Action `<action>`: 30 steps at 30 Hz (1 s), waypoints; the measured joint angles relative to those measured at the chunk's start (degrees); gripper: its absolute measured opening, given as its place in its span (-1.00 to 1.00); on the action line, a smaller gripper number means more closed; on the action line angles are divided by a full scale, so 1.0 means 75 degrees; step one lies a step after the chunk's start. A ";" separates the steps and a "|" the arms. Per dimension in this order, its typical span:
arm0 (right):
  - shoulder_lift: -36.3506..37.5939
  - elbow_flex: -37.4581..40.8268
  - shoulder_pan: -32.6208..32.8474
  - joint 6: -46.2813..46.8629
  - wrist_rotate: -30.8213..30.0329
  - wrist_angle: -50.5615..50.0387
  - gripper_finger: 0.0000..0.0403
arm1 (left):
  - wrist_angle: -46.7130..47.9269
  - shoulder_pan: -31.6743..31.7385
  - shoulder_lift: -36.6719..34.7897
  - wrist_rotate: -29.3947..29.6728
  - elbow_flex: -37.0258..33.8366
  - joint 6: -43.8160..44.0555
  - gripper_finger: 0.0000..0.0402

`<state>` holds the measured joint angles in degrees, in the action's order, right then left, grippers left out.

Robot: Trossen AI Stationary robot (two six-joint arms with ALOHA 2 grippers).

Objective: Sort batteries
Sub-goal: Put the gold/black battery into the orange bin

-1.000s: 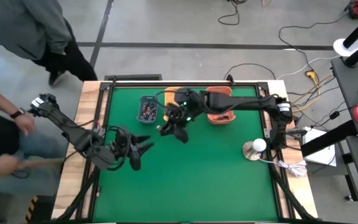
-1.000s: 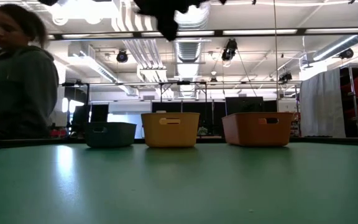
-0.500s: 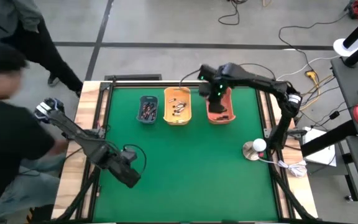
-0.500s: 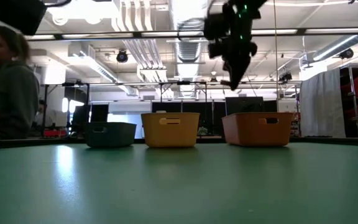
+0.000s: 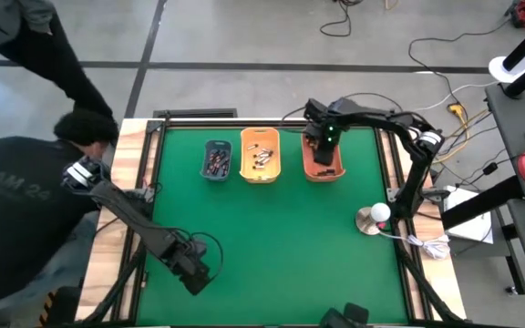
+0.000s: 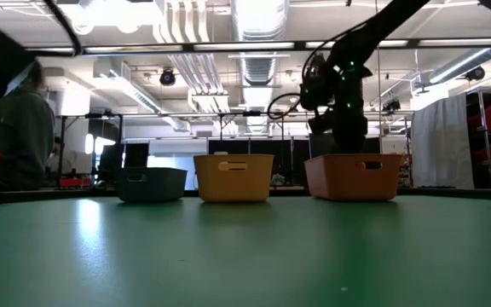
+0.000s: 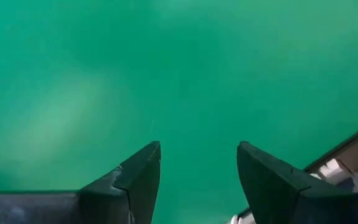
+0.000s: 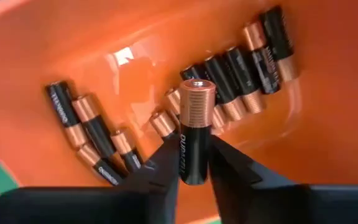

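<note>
Three bins stand in a row at the far side of the green mat: grey-blue (image 5: 217,161), yellow-orange (image 5: 261,155) and orange (image 5: 323,162), each with batteries inside. My right gripper (image 5: 323,146) reaches down into the orange bin (image 6: 352,176), shut on one black-and-copper battery (image 8: 192,127). Below it, several more batteries (image 8: 241,68) lie on the bin's floor. My left gripper (image 5: 196,270) hangs open over bare mat near the front left, nothing between its fingers (image 7: 197,171). My right gripper pinches the battery's black end (image 8: 190,163) between its two fingers (image 8: 164,167). The fingers come from above, pointing down, and lie along the battery. The battery stands upright with its black end (image 8: 196,93) pointing down at the bin's floor, over the batteries lying there.
A person in a dark shirt (image 5: 25,196) leans over the table's left edge beside my left arm. A white round lamp (image 5: 373,217) stands at the right edge. Wooden rails (image 5: 135,173) frame the mat, which is bare green in the middle and front.
My right gripper has swung from over the table's middle toward the right and far side, then sunk into the orange bin, tipping to point down. My left gripper has gone toward the near edge and down, tipping from level to pointing down. The person has leaned in at the left.
</note>
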<state>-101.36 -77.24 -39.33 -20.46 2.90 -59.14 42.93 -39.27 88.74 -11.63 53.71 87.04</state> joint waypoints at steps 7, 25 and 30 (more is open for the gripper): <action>0.0108 0.0365 0.0009 0.0539 -0.0001 0.0324 -0.20 | 0.0119 -0.0146 0.0556 -0.1091 -0.0009 0.0336 -0.02; 0.2928 0.0252 0.1840 0.2157 0.0011 0.1277 0.01 | 0.1628 -0.0541 0.0418 -0.2703 -0.0655 -0.2766 -0.19; 0.3584 0.0252 0.2557 0.2798 0.0002 0.1341 0.08 | 0.1747 -0.0715 0.0608 -0.2715 -0.0734 -0.4283 -0.13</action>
<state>-74.48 -75.35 -20.15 0.53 2.92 -49.08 56.03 -44.64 93.29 -31.99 48.20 54.91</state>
